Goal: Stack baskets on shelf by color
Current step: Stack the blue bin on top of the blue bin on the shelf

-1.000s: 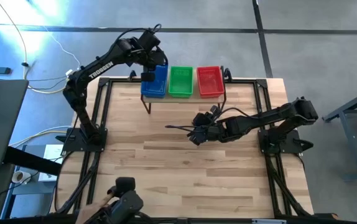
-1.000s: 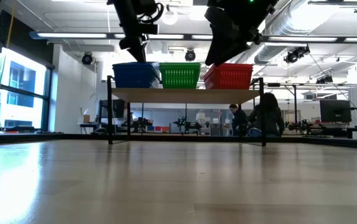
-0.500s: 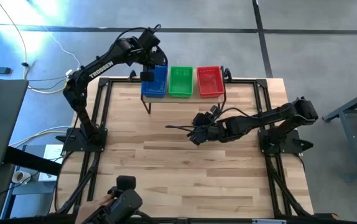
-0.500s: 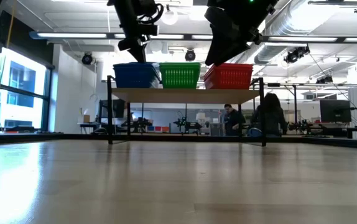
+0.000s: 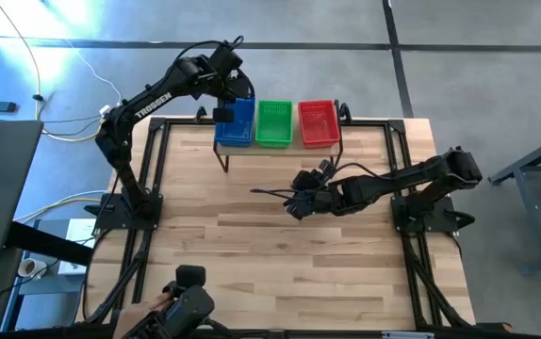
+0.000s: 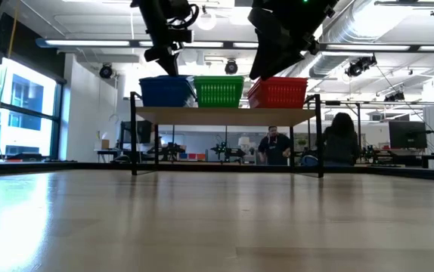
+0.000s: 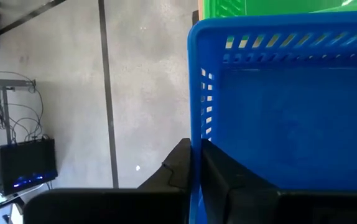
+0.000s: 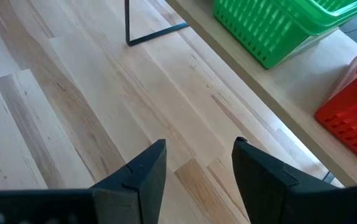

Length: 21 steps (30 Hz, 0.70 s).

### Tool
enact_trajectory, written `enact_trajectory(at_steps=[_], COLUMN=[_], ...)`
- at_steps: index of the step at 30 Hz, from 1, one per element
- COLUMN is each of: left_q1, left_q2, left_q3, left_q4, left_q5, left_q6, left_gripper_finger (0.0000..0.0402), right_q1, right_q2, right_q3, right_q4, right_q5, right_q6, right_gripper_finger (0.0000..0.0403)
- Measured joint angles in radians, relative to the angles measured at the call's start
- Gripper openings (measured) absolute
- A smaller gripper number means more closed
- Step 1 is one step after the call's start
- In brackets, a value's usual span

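At the left end of the shelf (image 5: pixel 280 149), the left hand (image 5: pixel 223 114) was clenched on the outer rim of the blue basket (image 5: pixel 236 122), its dark fingers (image 7: pixel 219 171) pinching the thin side wall from either side, as the left wrist view showed. The basket looked light and fairly stiff, though its mesh walls would likely flex under a hard squeeze; smooth plastic suggested a slippery hold, so the firmer top rim seemed the best place to grip. Beside it stood the green basket (image 5: pixel 273 123), then the red basket (image 5: pixel 318 123), three in a row on the light-wood board. How many baskets were nested in each colour could not be made out from any view. Farther right, the right hand (image 5: pixel 299 204) hung released over the bare surface (image 5: pixel 280 264) in front of the shelf, fingers (image 8: pixel 142 171) spread and grasping nothing. In the low view both arms were cut off at the top, and the shelf's rear legs were visible. People in the room behind were too small to tell much.
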Motion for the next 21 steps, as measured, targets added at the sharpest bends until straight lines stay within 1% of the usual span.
enact_trajectory(at_steps=[8, 13, 21], left_q1=[0.0, 0.008, 0.044], left_q2=[0.0, 0.0, -0.001], left_q3=[0.07, 0.117, 0.134], left_q4=[-0.007, -0.049, -0.075], left_q5=[0.035, 0.047, 0.094], left_q6=[0.001, 0.011, 0.019], left_gripper_finger=[0.0005, 0.0004, 0.0003], right_q1=[0.0, 0.0, 0.0], right_q2=[0.0, 0.0, 0.0], right_q3=[0.0, 0.0, 0.0], right_q4=[0.0, -0.008, -0.007], right_q5=[0.0, 0.0, -0.002], right_q6=[0.0, 0.0, 0.0], right_gripper_finger=[0.0167, 0.0167, 0.0167])
